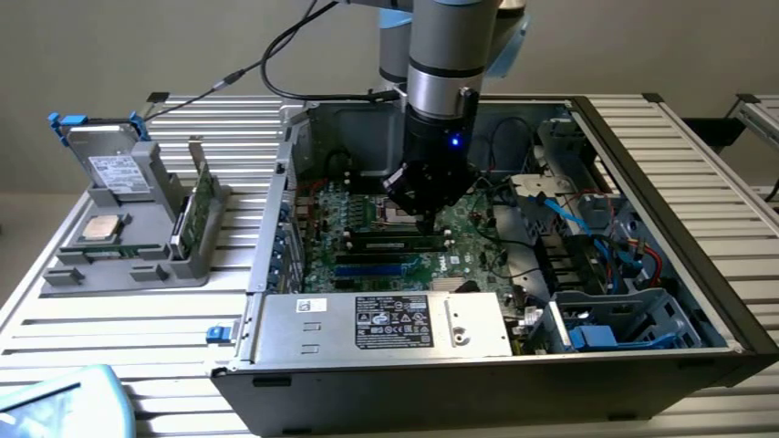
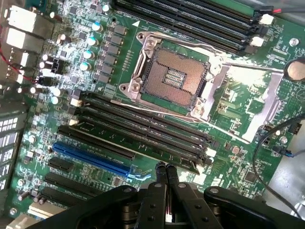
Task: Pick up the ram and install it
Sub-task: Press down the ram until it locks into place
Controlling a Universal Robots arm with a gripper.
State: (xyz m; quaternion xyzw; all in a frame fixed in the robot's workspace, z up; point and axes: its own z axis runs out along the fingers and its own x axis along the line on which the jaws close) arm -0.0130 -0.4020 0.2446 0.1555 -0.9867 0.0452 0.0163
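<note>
1. Wrist view: the gripper sits at lower centre of the frame, its fingertips pressed together with nothing between them.
2. Just above the tips, touching or nearly so, lies the ram, seated in a slot of the bank below the empty processor socket; its long axis runs from left-centre down to right-centre.
3. Exterior view: the gripper stands at frame centre over the motherboard, directly above the ram, whose length runs left to right.
4. Judgement: insertion looks done or nearly so.

arm vertical, hand down — fingers together
</note>
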